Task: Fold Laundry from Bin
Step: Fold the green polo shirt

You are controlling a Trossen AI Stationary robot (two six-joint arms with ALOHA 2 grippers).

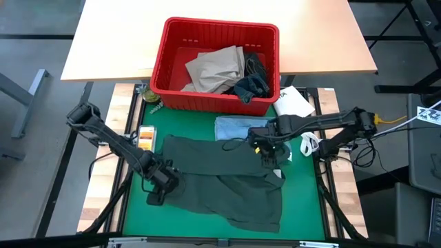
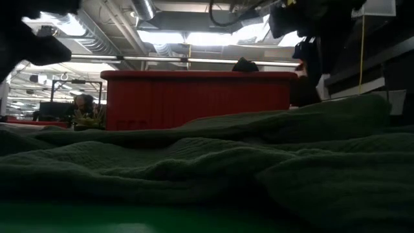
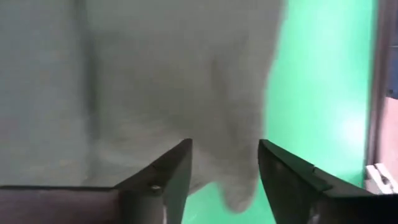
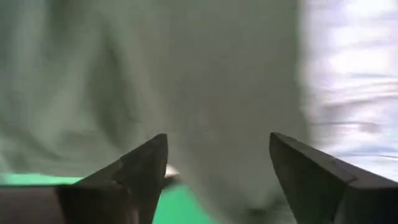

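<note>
High view: green garment spread, both grippers released

We take the bin (image 1: 215,65) as landmark. Nearside of it lies the green mat (image 1: 134,210), with the dark green garment (image 1: 220,182) spread across it, wrinkled and skewed. A light blue garment (image 1: 238,127) sits between it and the bin; tan trousers (image 1: 217,69) and jeans (image 1: 251,83) remain in the bin. Left gripper (image 1: 157,196) is at the garment's left edge, right gripper (image 1: 270,157) at its right edge, both standing wide and gripping nothing. We'd regrip at true corners and pull taut before folding.
</note>
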